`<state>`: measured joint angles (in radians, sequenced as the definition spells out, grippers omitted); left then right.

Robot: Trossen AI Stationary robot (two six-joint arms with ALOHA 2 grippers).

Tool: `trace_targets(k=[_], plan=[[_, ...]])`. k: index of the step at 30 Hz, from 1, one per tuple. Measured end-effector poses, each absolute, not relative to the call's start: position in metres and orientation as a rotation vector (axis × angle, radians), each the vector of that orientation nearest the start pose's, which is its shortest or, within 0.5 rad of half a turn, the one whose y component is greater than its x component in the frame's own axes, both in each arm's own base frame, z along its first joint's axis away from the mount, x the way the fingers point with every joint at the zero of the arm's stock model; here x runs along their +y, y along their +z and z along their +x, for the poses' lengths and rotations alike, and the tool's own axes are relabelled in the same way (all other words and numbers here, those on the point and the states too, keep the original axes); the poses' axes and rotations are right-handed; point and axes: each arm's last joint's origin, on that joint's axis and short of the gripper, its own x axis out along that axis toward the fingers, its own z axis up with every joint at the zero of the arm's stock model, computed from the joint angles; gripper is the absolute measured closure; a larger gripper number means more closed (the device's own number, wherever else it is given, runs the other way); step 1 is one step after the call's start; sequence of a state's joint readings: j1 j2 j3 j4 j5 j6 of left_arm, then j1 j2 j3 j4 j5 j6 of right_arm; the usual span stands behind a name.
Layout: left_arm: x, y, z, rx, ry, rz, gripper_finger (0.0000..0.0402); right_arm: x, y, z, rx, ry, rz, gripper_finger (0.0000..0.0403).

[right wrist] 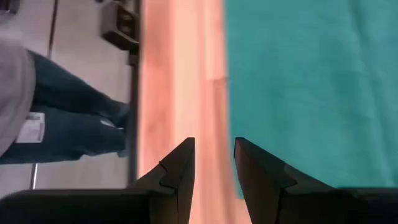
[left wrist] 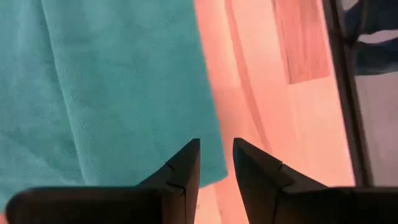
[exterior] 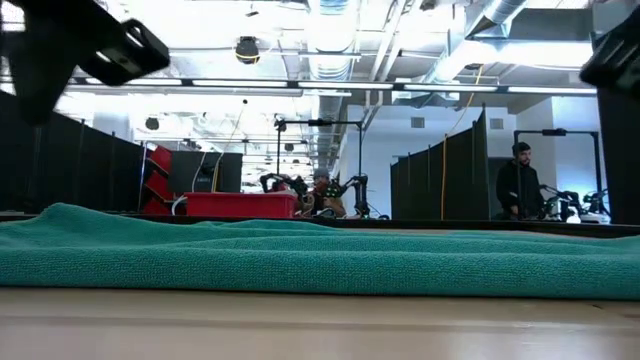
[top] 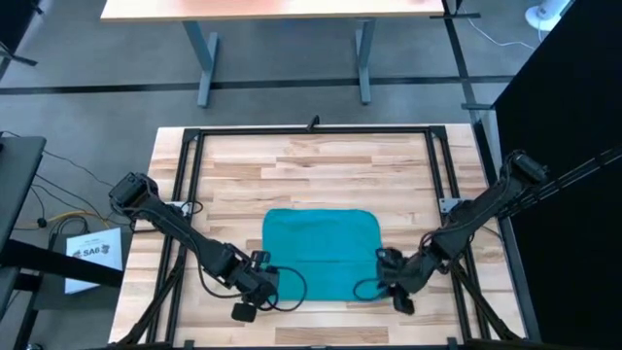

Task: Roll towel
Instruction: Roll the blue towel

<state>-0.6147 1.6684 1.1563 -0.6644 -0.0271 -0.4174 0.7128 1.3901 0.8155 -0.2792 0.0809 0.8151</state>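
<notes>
The teal towel point(top: 321, 251) lies spread flat on the wooden table, a little toward the near edge, and in the low view point(exterior: 300, 255) it is a low band across the picture. My left gripper point(top: 260, 282) is open above the towel's near left corner point(left wrist: 211, 168). One of its fingers is over the cloth and the other over bare wood. My right gripper point(top: 389, 277) is open above the towel's near right edge point(right wrist: 233, 155). Both grippers are clear of the cloth. The grey tag is out of view.
A black metal frame point(top: 311, 131) runs around the tabletop. A desk point(top: 282, 10) stands beyond the far edge. A person's legs point(right wrist: 68, 118) are beside the table, and another person point(exterior: 520, 190) stands far back in the room. Bare wood lies on every side of the towel.
</notes>
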Motion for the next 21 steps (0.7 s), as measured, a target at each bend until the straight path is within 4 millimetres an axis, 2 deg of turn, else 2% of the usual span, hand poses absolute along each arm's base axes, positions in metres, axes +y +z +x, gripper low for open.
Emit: trace_targets(k=[5,9,15,21], plan=[[-0.2,0.218,0.27,1.285,-0.205,-0.012,0.032,0.203,0.205,0.224,1.077,0.251,0.372,0.03],[-0.209,0.22,0.28,1.267,-0.171,-0.073,0.0312,0.216,0.194,0.232,1.224,0.261,0.326,0.03],[-0.212,0.197,0.286,1.341,-0.091,-0.105,0.0292,0.215,0.176,0.234,1.334,0.199,0.247,0.03],[-0.214,0.19,0.288,1.355,-0.078,-0.101,0.0289,0.213,0.176,0.236,1.322,0.211,0.219,0.03]])
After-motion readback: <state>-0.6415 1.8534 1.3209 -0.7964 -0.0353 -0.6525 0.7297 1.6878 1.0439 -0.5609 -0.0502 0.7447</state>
